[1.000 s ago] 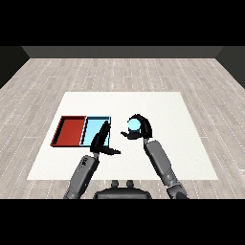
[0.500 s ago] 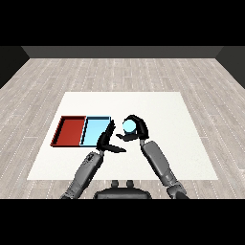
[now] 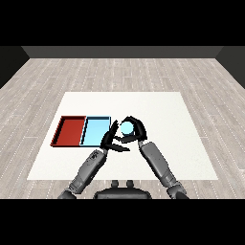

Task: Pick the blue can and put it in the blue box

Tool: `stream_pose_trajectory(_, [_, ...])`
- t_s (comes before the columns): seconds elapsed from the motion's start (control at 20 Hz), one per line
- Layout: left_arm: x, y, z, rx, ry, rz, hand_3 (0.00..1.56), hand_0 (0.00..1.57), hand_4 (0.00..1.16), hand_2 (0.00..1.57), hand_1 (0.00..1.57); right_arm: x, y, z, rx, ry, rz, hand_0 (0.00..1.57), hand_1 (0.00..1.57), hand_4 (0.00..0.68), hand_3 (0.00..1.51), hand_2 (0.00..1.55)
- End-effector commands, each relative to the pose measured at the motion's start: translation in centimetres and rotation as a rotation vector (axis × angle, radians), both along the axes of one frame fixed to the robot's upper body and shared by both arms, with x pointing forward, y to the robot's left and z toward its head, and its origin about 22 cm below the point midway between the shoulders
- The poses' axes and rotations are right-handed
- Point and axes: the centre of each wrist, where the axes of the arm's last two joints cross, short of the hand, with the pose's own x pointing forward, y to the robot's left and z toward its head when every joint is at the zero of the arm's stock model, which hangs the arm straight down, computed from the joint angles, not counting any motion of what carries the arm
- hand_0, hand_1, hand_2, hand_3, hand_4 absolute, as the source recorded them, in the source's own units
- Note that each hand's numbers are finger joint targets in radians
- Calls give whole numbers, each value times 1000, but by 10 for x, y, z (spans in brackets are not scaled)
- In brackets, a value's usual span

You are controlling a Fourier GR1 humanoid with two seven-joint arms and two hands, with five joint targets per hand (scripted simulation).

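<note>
Across the white table (image 3: 167, 110), going from left to right, the red tray (image 3: 71, 131) comes first, lying near the table's left edge with a strip of bare white between its outer wall and that edge. Touching its right side is the light blue tray (image 3: 94, 130); the two lie as a pair, and their shared wall is a thin line between the colours. Broad bare table lies behind both trays and to the far right, where nothing stands between the arms and the right edge.

Just right of the light blue tray, the left hand (image 3: 111, 141) reaches in toward the blue can, open and holding nothing. Its grey forearm runs back toward the lower left.

Right beside it, almost touching, the right hand (image 3: 134, 130) is curled round the blue can (image 3: 127, 128), fingers arching over the top and thumb below. The can is a pale, bright blue, close in shade to the tray, and shows as a round shape between the black fingers. It sits just outside the light blue tray's right edge.
</note>
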Motion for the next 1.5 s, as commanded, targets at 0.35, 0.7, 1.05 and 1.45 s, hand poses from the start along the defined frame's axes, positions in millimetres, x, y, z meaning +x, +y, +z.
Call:
stream_pose_trajectory(0.35, [7,-2,-7,2,-15,-22,0,0,0,0,0,0,21,4,25,-15,53,1479,1479,618,1421,1473])
stream_pose_trajectory(0.7, [-1,-15,8,-3,-24,-40,0,0,0,0,0,-16,41,-2,-2,-1,82,1452,1452,574,1411,1459])
stream_pose_trajectory(1.05, [2,-20,6,19,-33,-21,0,0,0,0,0,-14,46,-10,1,2,96,1479,1479,541,1398,1462])
stream_pose_trajectory(1.45, [19,-25,-6,195,-5,54,0,0,0,0,0,-4,34,-4,40,11,112,1483,1483,572,1406,1458])
